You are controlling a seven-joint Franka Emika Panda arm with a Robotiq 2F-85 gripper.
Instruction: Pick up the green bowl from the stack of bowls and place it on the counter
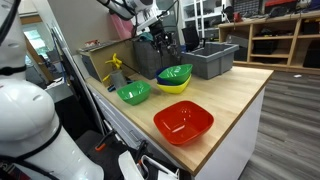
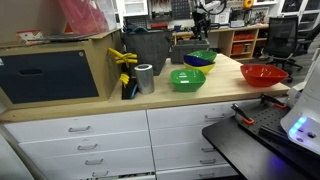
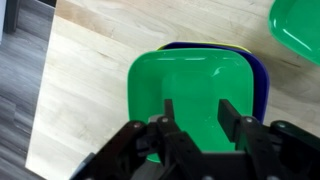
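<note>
The green bowl [image 3: 190, 80], glossy with a rounded-square rim, lies on top of the stack of bowls [image 1: 176, 84], nested in a dark blue bowl [image 3: 262, 85] with a yellow one outermost. The stack stands on the light wood counter [image 1: 235, 100] and also shows as the stack of bowls [image 2: 200, 58] in an exterior view. My gripper [image 3: 200, 115] hangs well above the green bowl's inside, open, with nothing between its fingers [image 3: 232, 112]. In an exterior view the gripper [image 1: 160, 45] is over the stack.
A similar green bowl [image 1: 134, 93] sits beside the stack and a red bowl [image 1: 183, 122] near the counter's front edge. A grey bin [image 1: 212, 60] stands behind the stack. A metal can [image 2: 145, 77] and yellow clamps [image 2: 124, 62] stand by a dark cabinet [image 2: 50, 72].
</note>
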